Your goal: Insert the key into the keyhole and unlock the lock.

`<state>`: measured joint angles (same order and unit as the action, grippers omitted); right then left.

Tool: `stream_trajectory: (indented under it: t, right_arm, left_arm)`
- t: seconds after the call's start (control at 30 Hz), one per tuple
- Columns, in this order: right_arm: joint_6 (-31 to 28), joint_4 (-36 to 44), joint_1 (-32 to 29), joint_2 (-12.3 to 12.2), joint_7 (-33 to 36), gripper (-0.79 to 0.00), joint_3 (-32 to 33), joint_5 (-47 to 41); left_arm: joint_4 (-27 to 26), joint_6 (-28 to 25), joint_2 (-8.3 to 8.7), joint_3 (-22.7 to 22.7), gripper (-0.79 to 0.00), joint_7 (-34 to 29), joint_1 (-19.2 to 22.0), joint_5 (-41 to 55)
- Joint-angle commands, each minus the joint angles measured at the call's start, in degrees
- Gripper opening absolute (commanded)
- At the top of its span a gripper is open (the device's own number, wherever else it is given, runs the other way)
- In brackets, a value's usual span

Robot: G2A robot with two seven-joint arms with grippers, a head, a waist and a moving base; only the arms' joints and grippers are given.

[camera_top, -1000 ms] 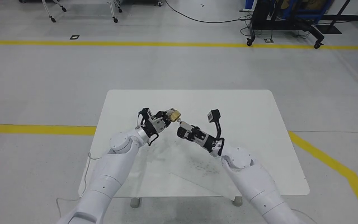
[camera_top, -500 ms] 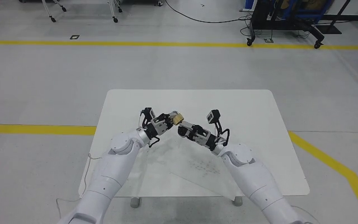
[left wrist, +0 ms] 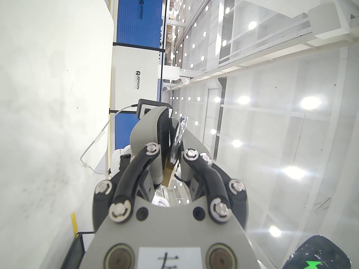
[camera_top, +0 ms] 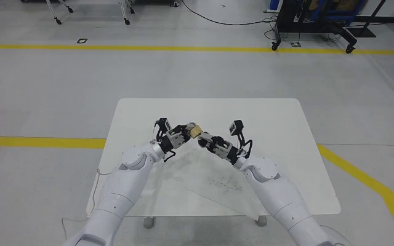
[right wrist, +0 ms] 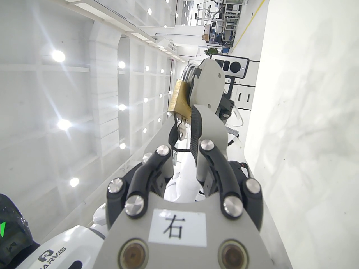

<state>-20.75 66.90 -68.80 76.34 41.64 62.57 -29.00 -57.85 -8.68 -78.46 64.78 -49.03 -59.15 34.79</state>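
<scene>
The right gripper (right wrist: 183, 123) is closing on the silver key (right wrist: 181, 130), about to hold it by the head. The blade points at the flat end of the brass lock (right wrist: 179, 99), opposite the steel shackle (right wrist: 190, 69). Key and lock touch there; how deep the blade sits I cannot tell. The left gripper (camera_top: 186, 130) is clamped on the lock from the other side, its 2 fingers closed at the shackle. Both tools meet tip to tip at the centre of the top view, over the white table (camera_top: 271, 117). Beyond the table a yellow floor line (camera_top: 184, 47) crosses the upper part of the frame, and a black cart (camera_top: 314, 24) stands at upper right.
</scene>
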Motion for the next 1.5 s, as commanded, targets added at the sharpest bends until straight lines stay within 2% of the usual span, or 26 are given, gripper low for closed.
stream_trajectory:
  t: [0.0,0.4,0.87,1.03,1.47]
  right_arm:
    - [-0.06,0.05,-0.06,0.05,-0.05,-0.785,0.08,-0.62]
    - [1.38,-1.04,-0.01,0.59,4.22,-0.785,0.05,-8.84]
    - [6.93,-6.53,2.05,1.90,13.63,-0.785,-0.69,-22.63]
    - [9.39,-8.59,2.78,2.47,16.84,-0.785,-1.09,-27.13]
    - [8.34,-11.32,4.65,3.34,19.18,-0.785,-2.07,-26.96]
  left_arm:
    - [-0.07,-0.07,0.00,-0.06,-0.785,-0.16,-0.02,-0.08]
    - [-0.28,-1.77,0.05,-0.13,-0.785,0.04,-0.06,-1.08]
    - [-2.39,-7.60,0.30,-0.01,-0.785,4.66,-1.28,-6.37]
    - [-3.95,-11.65,0.37,0.39,-0.785,6.73,-2.29,-7.79]
    - [-5.52,-13.21,0.51,0.83,-0.785,8.40,-3.39,-8.85]
